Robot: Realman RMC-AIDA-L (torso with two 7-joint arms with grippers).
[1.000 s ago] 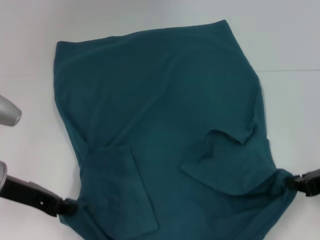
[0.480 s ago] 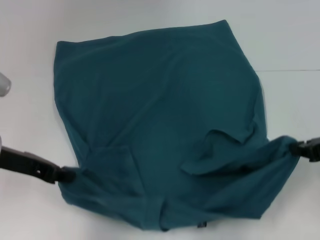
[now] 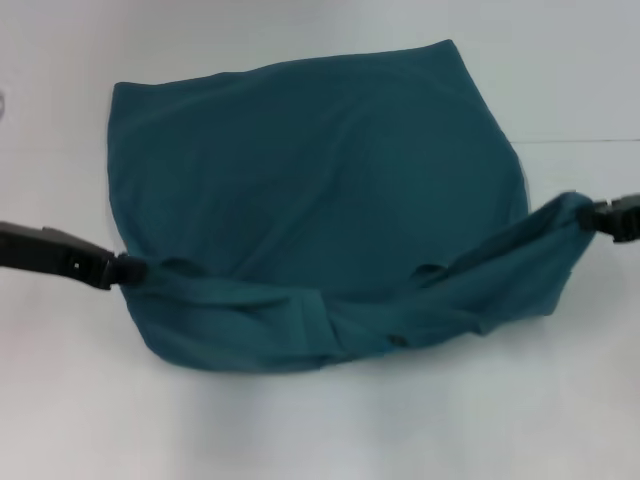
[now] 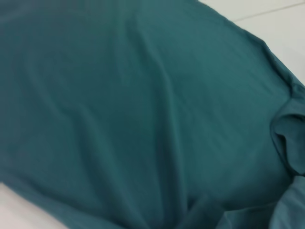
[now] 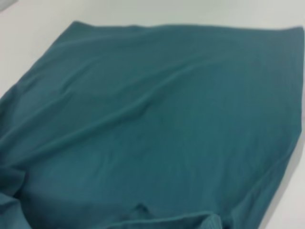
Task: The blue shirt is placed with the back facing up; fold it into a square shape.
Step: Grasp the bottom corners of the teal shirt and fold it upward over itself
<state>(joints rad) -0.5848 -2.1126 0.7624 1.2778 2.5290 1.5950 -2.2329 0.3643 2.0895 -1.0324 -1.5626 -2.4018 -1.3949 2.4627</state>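
The blue shirt (image 3: 310, 170) lies spread on a plain white tabletop (image 3: 320, 430), its near edge lifted. The left gripper (image 3: 122, 270) and right gripper (image 3: 597, 215) each pinch a near corner, fingers seemingly pressed on fabric. A faint seam line crosses the tabletop at far right.

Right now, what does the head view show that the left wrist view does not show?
Only the head view shows both hands: the left hand pinches one near corner of the blue shirt, the right hand pinches the other, and the near edge is lifted between them and carried over the shirt. It also shows the whole outline of the shirt on the white table. Only the left wrist view shows the fabric close up, with its soft wrinkles and a folded hem. Both show the plain teal shirt and some white table.
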